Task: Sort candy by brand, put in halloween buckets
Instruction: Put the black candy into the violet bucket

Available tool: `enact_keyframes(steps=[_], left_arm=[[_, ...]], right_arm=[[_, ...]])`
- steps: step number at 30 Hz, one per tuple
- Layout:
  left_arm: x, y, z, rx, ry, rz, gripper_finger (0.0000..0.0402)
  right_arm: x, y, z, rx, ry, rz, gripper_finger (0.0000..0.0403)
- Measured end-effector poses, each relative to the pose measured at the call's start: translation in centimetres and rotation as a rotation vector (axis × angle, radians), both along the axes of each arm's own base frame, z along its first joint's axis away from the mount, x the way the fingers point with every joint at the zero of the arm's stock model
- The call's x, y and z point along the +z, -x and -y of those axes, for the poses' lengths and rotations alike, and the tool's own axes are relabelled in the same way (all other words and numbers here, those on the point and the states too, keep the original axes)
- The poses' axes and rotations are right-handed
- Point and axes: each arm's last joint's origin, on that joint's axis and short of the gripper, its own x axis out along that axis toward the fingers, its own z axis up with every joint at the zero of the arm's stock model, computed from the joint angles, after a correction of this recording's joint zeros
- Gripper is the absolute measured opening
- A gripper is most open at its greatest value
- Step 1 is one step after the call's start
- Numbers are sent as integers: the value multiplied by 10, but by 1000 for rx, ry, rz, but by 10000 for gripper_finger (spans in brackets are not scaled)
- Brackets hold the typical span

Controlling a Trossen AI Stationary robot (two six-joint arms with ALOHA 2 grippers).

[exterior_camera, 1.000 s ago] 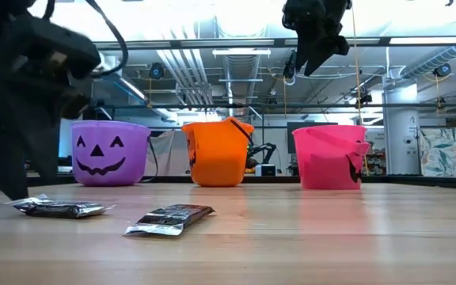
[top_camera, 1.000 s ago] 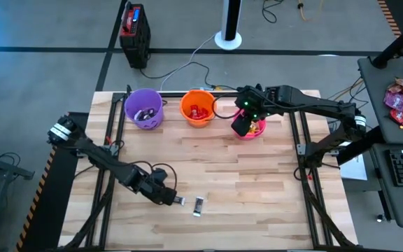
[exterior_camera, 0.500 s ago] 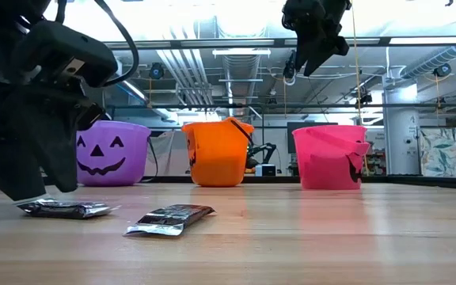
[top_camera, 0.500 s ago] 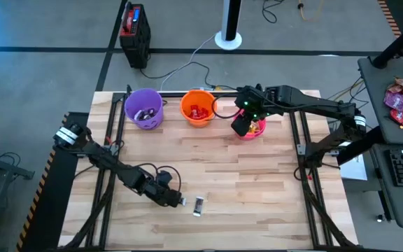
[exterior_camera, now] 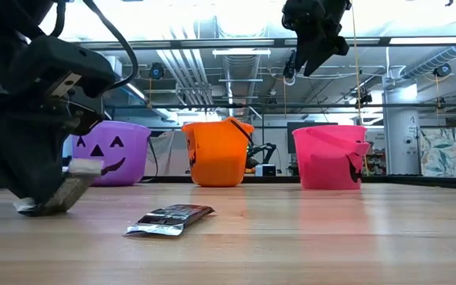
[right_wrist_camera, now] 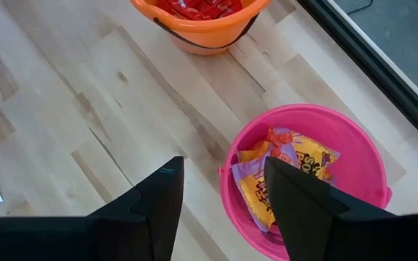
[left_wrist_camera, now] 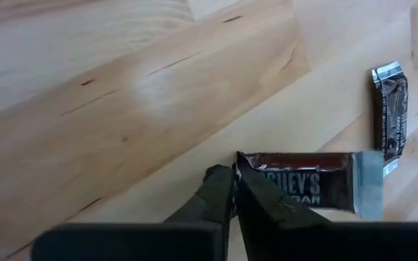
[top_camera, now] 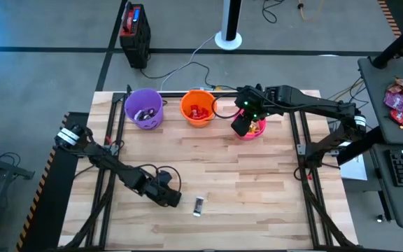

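Left tool (left_wrist_camera: 234, 190): your fingers are clamped on one end of a dark bar (left_wrist_camera: 307, 181), tilted up off the near-left worktop (top_camera: 257, 189) | second dark bar (top_camera: 199, 205) lies just right | right tool (right_wrist_camera: 220, 196): part open, empty, above the pink bucket (right_wrist_camera: 354, 138) of yellow packets (right_wrist_camera: 296, 163).

From overhead we looked straight down on the table (top_camera: 222, 168); the low camera faced level toward the orange bucket (exterior_camera: 217, 153), which the right wrist camera also caught closely.
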Motion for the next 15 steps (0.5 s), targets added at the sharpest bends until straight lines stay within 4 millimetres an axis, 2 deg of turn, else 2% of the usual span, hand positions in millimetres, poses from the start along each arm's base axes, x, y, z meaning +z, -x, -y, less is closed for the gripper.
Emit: enact_keyframes(steps=[9, 15], left_arm=[[12, 3, -1, -14, 7, 11, 0], [40, 7, -5, -28, 6, 121, 0]], right_arm=[[0, 0, 0, 1, 0, 0, 185], [0, 0, 0, 0, 0, 0, 185]])
